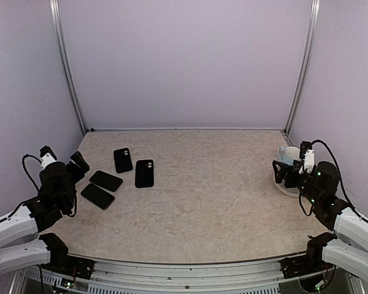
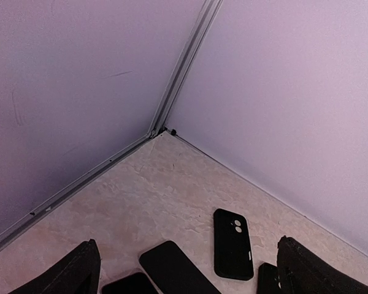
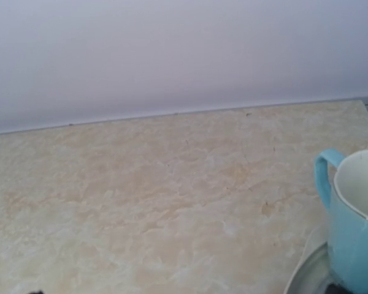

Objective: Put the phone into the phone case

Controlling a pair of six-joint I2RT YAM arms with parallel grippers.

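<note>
On the left half of the worktop (image 1: pixel 221 202), within the left arm's reach:

1. Far slab (image 1: pixel 123 160): black, flat, with a camera cluster in its upper corner.
2. Right slab (image 1: pixel 145 173): black, flat, same cluster, just beside item 1.
3. Plain slab (image 1: pixel 106 180): black and featureless, angled.
4. Near slab (image 1: pixel 97 196): black and featureless, close beside item 3.

The phone and the phone case are presumably among these four, but which is which cannot be told. All lie flat with none overlapping, probably so that each can be picked up singly.

5. Left gripper (image 1: pixel 77 166): released, jaws wide, holding nothing. It hovers just left of the slabs and faces them, likely because that arm is to make the first pick.
6. Right gripper (image 1: pixel 282 173): released and holding nothing, parked at the far right beside item 7.
7. Mug (image 3: pixel 356 214) standing on a plate (image 3: pixel 306 275), well apart from the slabs. It appears to play no part in the task.

Views compared:
- The overhead view alone shows all four slabs and both arms together.
- The left wrist view makes out the two lens holes on item 1 and the spread fingers (image 2: pixel 73 272). It cuts off items 2 and 4 at the frame's lower edge.
- The right wrist view shows no slab. It gives the mug's pale blue wall, handle and white inside.
</note>
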